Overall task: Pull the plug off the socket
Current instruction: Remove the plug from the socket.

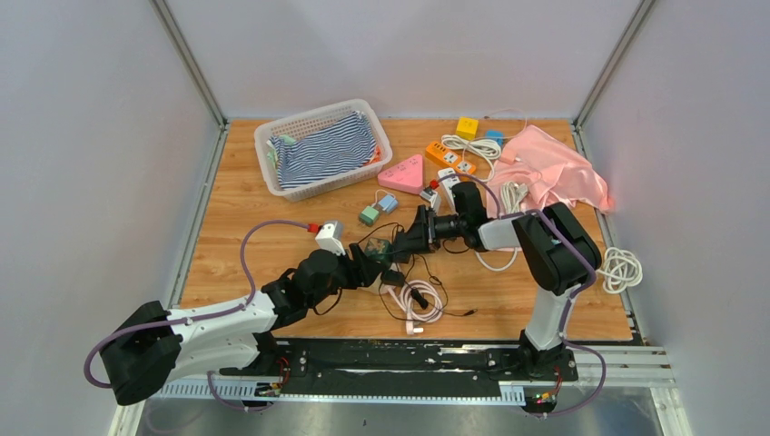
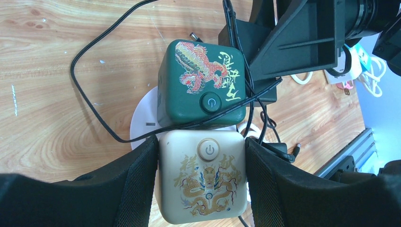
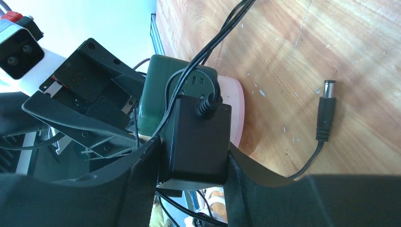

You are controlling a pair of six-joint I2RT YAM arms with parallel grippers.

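My left gripper is shut on a cream cube socket printed with a gold dragon. A green cube socket with a red dragon sits directly against it, over a round white base. In the right wrist view, a black adapter plug is stuck into the green cube. My right gripper is closing on this plug, one pad on each side. The plug's thin black cord loops over the cubes and ends in a barrel connector lying on the wood. From above, both grippers meet mid-table.
A white basket with striped cloth stands at the back left. A pink cloth, an orange power strip and a pink triangle lie at the back right. Coiled white cables lie near the front and right edges.
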